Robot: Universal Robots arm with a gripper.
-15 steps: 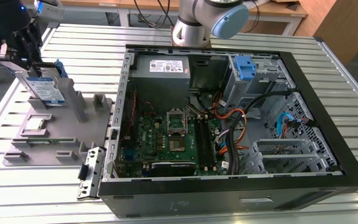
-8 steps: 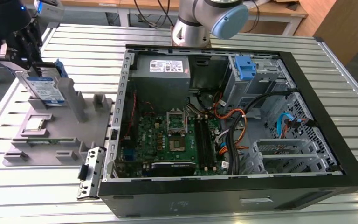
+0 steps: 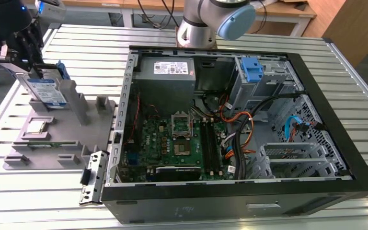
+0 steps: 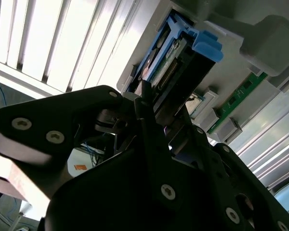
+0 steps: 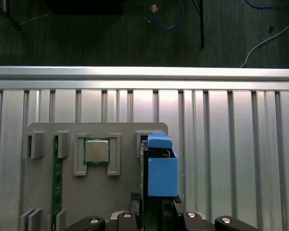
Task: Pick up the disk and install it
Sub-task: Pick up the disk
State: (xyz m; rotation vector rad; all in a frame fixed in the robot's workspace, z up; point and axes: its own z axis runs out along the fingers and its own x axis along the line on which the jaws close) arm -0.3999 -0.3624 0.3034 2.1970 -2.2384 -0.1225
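You have one disk [image 3: 46, 91] to mind. It stands on edge at the upper left of the exterior view, in a slot of the single grey fixture [image 3: 63, 139] on the slatted table [image 3: 30, 206]. Your one gripper [image 3: 34, 71] sits over its top edge. In the second wrist view the two fingers [image 4: 144, 103] are drawn in narrow against the disk's sides, clamping it (whether it has lifted out of the slot, you cannot tell). The fixture also carries one processor chip [image 5: 96, 150] and one green memory stick [image 5: 55, 183]. One open computer case [image 3: 235, 201] lies at centre and right, with one grey power supply [image 3: 168, 72] and one blue latch [image 3: 253, 71] inside.
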